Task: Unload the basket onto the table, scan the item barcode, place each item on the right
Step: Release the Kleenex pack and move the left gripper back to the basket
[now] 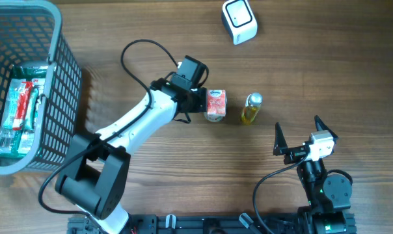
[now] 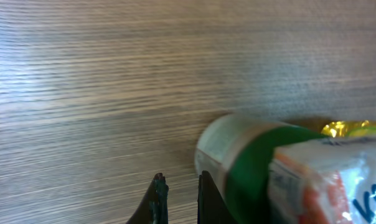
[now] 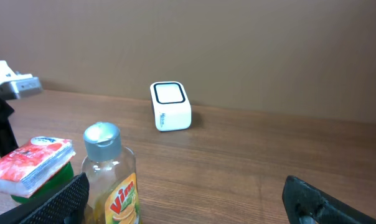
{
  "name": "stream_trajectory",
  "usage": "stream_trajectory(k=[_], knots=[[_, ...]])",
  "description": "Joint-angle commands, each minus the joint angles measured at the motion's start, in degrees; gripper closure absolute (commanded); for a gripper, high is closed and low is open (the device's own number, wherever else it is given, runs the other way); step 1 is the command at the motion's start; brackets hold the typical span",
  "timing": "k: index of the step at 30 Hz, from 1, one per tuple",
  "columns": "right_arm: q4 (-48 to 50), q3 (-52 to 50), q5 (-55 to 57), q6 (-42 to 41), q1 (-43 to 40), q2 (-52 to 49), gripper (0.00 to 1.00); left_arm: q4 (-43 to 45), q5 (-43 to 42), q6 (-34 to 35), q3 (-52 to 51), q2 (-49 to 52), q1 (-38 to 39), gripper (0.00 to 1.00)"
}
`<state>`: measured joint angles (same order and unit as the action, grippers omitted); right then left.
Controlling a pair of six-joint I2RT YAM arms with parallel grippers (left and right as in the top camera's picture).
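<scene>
Centrally in the overhead view, the carton (image 1: 215, 105) lies on a green can, with a bottle (image 1: 251, 108) just right of it. The left gripper (image 1: 201, 102) sits just beside the carton's left side, pinched together on nothing. The right gripper (image 1: 297, 122), lower right, gapes wide and empty. The scanner (image 1: 239, 21) stands at the top.

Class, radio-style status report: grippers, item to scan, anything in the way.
Left gripper, jaws shut beside carton, no hold visible. Right gripper, jaws open. Carton away from scanner. Bottle close beside it.

Mock shop checkout: wooden table (image 1: 151, 26), grey shopping basket (image 1: 65, 97), white barcode scanner (image 1: 239, 21).
</scene>
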<state>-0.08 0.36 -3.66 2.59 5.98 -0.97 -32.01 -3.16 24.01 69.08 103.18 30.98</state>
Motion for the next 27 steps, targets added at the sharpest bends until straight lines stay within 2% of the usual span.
stream_trajectory(k=[1,13,14,16,18,19,20,21,24,25,27], knots=[[0.17,-0.04,-0.81,-1.11,0.17,-0.04,0.00,0.79,-0.90,-1.38,-0.61,1.09,1.84,0.96],[0.17,-0.04,-0.81,-1.11,0.17,-0.04,0.00,-2.01,-0.44,-2.25,-0.26,-0.17,2.10,0.96],[0.17,-0.04,-0.81,-1.11,0.17,-0.04,0.00,-2.93,1.07,-3.21,0.42,-1.42,1.77,0.96],[0.17,-0.04,-0.81,-1.11,0.17,-0.04,0.00,-6.86,10.05,-4.35,3.93,-5.75,0.42,0.95],[0.17,-0.04,-0.81,-1.11,0.17,-0.04,0.00,-11.30,19.74,-4.90,8.72,-10.08,-1.51,0.87],[0.17,-0.04,-0.81,-1.11,0.17,-0.04,0.00,-12.76,22.45,-7.26,10.91,-12.04,-2.47,0.75],[0.17,-0.04,-0.81,-1.09,0.17,-0.04,0.00,-14.05,24.87,-11.85,13.68,-14.45,-3.76,0.53],[0.17,-0.04,-0.81,-1.11,0.17,-0.04,0.00,-14.38,26.47,-14.86,15.67,-16.44,-4.94,0.39],[0.17,-0.04,-0.81,-1.11,0.17,-0.04,0.00,-13.31,31.17,-21.64,21.88,-22.12,-10.32,0.32],[0.17,-0.04,-0.81,-1.11,0.17,-0.04,0.00,-12.41,31.15,-24.17,24.04,-23.89,-13.07,0.32],[0.17,-0.04,-0.81,-1.09,0.17,-0.04,0.00,-10.64,31.08,-28.39,26.77,-26.51,-17.92,0.26]])
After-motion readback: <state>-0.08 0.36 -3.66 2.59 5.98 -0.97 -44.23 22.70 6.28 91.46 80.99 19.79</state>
